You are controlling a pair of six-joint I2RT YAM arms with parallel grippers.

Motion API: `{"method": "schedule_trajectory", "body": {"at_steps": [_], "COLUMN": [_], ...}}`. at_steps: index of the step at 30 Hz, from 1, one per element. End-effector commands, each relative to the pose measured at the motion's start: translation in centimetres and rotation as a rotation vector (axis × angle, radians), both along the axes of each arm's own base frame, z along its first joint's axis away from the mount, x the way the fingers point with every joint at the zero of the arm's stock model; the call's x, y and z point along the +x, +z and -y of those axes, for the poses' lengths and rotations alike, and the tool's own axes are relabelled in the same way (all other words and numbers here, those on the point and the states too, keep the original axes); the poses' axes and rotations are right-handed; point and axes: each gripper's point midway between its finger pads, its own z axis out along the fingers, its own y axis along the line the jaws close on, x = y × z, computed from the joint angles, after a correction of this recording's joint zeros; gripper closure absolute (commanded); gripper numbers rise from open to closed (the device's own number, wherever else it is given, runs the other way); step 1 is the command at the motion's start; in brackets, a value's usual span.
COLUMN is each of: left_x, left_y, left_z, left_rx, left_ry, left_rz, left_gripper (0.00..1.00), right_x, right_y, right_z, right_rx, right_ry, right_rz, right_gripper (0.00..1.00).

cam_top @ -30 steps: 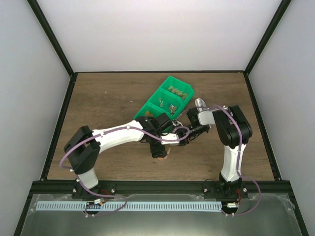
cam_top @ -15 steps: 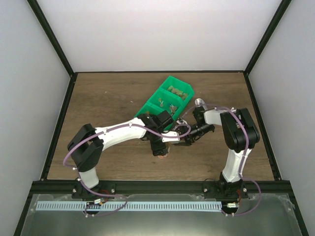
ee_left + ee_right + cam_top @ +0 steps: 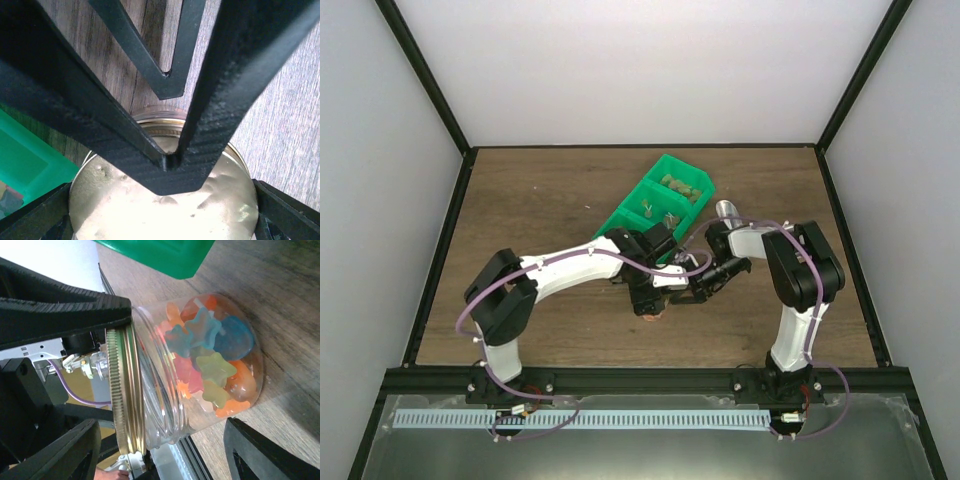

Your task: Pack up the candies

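A brown wooden table (image 3: 540,210) is shown. Directly under the left gripper (image 3: 651,305), a clear jar (image 3: 200,390) is stood upright on the boards, capped with a gold lid (image 3: 165,215). Just beyond that gripper a green bin (image 3: 660,205) is set askew. Beyond the right gripper (image 3: 698,292), near the bin, a scoop (image 3: 725,209) is laid.

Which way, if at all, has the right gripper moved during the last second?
Yes: the right gripper has shifted slightly right and toward the near edge, away from the green bin.
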Motion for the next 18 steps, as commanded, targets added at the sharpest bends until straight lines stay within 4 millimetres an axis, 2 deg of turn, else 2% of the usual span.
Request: {"method": "schedule_trajectory", "body": {"at_steps": [1, 7, 10, 15, 18], "left_x": [-0.2, -0.3, -0.2, 0.7, 0.4], "left_y": [-1.4, -0.4, 0.4, 3.0, 4.7], "left_z": [0.0, 0.4, 0.5, 0.5, 0.2], "left_rx": [0.026, -0.013, -0.045, -0.139, -0.203], "left_ry": [0.011, 0.010, 0.015, 0.045, 0.024], "left_rz": [-0.037, -0.034, -0.037, -0.026, -0.024], "left_gripper": [0.09, 0.00, 0.00, 0.00, 0.00], "right_x": [0.3, 0.0, 0.1, 0.4, 0.3], "right_y": [-0.5, -1.7, -1.8, -1.6, -1.4], "right_z": [-0.2, 0.3, 0.3, 0.2, 0.2], "right_rx": [-0.017, -0.073, -0.079, -0.072, -0.066], "right_ry": [0.008, 0.021, 0.021, 0.019, 0.018], "right_rz": [0.025, 0.020, 0.021, 0.029, 0.041], "right_gripper": [0.31, 0.37, 0.38, 0.38, 0.38]}}
